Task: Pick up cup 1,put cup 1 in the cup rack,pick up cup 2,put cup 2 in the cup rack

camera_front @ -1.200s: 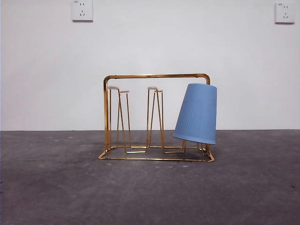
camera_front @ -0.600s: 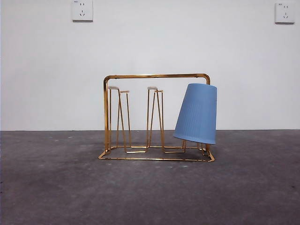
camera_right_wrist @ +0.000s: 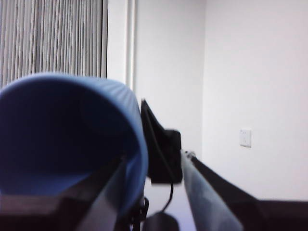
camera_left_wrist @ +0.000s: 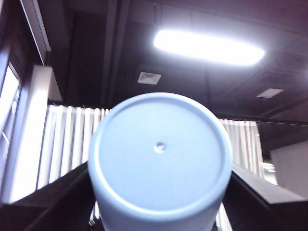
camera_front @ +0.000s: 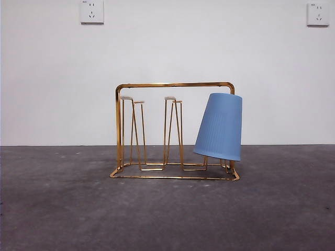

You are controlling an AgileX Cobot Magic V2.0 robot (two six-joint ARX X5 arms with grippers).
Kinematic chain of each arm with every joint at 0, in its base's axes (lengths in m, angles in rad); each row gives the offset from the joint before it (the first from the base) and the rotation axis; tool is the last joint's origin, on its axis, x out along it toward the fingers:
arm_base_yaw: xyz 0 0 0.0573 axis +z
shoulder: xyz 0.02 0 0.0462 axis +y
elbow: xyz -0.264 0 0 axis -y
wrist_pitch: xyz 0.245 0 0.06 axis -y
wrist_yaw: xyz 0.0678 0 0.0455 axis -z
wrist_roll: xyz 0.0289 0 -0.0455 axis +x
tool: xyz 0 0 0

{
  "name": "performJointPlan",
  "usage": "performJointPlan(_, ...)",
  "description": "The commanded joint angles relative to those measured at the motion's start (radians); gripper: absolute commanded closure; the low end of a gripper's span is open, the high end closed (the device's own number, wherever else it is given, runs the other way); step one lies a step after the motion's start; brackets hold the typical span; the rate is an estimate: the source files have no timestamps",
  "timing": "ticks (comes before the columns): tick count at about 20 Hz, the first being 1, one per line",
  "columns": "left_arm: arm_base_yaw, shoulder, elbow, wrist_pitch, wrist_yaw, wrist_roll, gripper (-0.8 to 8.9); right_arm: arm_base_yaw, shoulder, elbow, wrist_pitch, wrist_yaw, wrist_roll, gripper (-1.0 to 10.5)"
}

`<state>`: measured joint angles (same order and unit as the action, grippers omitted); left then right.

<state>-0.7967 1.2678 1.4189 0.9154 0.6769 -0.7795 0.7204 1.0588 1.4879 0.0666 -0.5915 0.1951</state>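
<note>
The gold wire cup rack (camera_front: 172,84) stands mid-table in the front view. One ribbed blue cup (camera_front: 220,125) hangs upside down and tilted on its right peg; the other whitish-tipped pegs (camera_front: 126,98) are bare. Neither arm shows in the front view. My left gripper (camera_left_wrist: 159,202) is shut on a light blue cup (camera_left_wrist: 159,154), whose round bottom faces the camera, with the ceiling behind it. My right gripper (camera_right_wrist: 156,159) is raised and is opening, and has let go of the rim of this same ribbed blue cup (camera_right_wrist: 57,134), mouth towards the camera, with one jaw inside.
The table top (camera_front: 167,214) is dark grey and runs to a white wall with two sockets (camera_front: 91,11). In the right wrist view a black block (camera_right_wrist: 163,149) with a cable sits beside the held cup, before a wall and curtains.
</note>
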Motion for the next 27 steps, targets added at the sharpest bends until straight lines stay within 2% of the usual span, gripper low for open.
performJointPlan(1, 0.019, -0.039, -0.003, 0.008, 0.012, -0.007, 8.21, 0.0, -0.037, -0.004, -0.021, -0.004, 0.002, 7.2)
performJointPlan(4, 0.069, -0.093, -0.003, -0.138, 0.05, 0.029, 8.2, -0.001, -0.099, -0.004, -0.172, 0.009, -0.06, 7.2)
performJointPlan(5, 0.098, -0.119, -0.003, -0.249, 0.063, 0.067, 8.2, -0.001, -0.124, -0.004, -0.258, 0.027, -0.101, 7.2)
performJointPlan(6, 0.122, -0.145, -0.003, -0.372, 0.063, 0.126, 8.2, -0.001, -0.151, -0.004, -0.331, 0.057, -0.136, 7.2)
performJointPlan(7, 0.15, -0.179, -0.003, -0.553, 0.046, 0.235, 8.2, -0.001, -0.184, -0.004, -0.417, 0.102, -0.18, 7.2)
performJointPlan(9, 0.176, -0.236, -0.003, -0.911, -0.118, 0.461, 8.2, -0.001, -0.23, -0.004, -0.55, 0.187, -0.248, 7.2)
performJointPlan(10, 0.178, -0.256, -0.003, -1.091, -0.252, 0.582, 8.2, -0.001, -0.259, -0.004, -0.612, 0.235, -0.268, 7.2)
performJointPlan(12, 0.178, -0.264, -0.003, -1.318, -0.443, 0.707, 8.2, -0.001, -0.296, -0.004, -0.694, 0.3, -0.291, 7.2)
performJointPlan(15, 0.178, -0.245, -0.003, -1.444, -0.54, 0.771, 8.2, -0.001, -0.318, -0.004, -0.743, 0.34, -0.306, 7.2)
performJointPlan(19, 0.178, -0.187, -0.003, -1.519, -0.626, 0.823, 8.2, -0.001, -0.323, -0.004, -0.782, 0.351, -0.308, 7.2)
performJointPlan(27, 0.184, -0.013, -0.003, -1.527, -0.677, 0.867, 8.2, -0.001, -0.324, -0.004, -0.843, 0.365, -0.312, 7.2)
